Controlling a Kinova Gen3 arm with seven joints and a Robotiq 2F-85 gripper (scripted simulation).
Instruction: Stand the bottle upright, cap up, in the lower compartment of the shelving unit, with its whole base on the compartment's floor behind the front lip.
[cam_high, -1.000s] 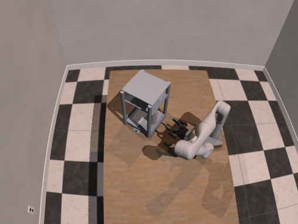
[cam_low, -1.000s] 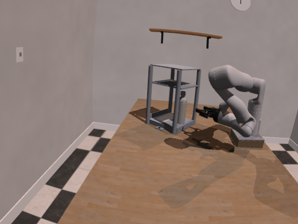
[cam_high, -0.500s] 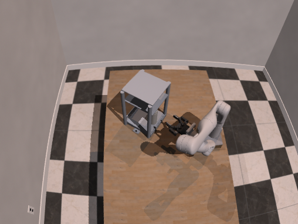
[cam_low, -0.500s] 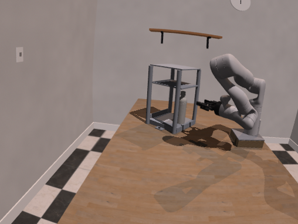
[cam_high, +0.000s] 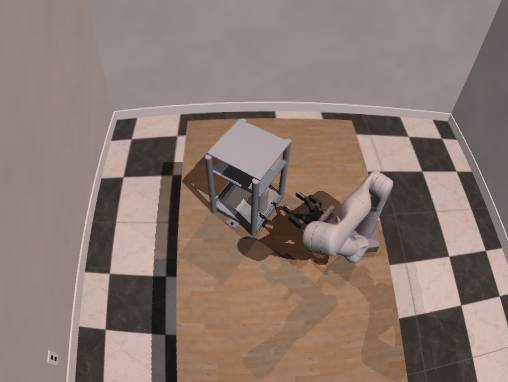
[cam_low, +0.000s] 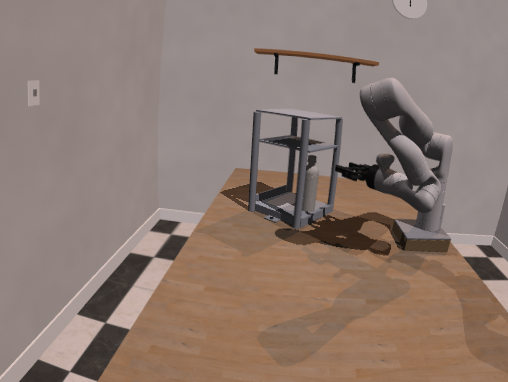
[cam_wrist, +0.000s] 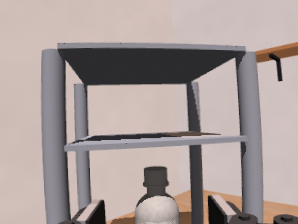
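The grey bottle (cam_low: 310, 183) stands upright, cap up, in the lower compartment of the grey shelving unit (cam_low: 293, 165), near its right side. It also shows in the wrist view (cam_wrist: 157, 219), straight ahead inside the frame, and partly behind a post in the overhead view (cam_high: 263, 198). My gripper (cam_low: 346, 170) is open and empty, level with the bottle and just outside the unit's right side, clear of the posts. In the overhead view the gripper (cam_high: 298, 206) points at the unit. In the wrist view both fingers frame the bottle from a distance.
The shelving unit (cam_high: 248, 174) stands on a wooden table with a middle shelf and a top plate. The arm's base (cam_low: 421, 235) sits to the right. A wooden wall shelf (cam_low: 316, 56) hangs behind. The checkered floor surrounds the table.
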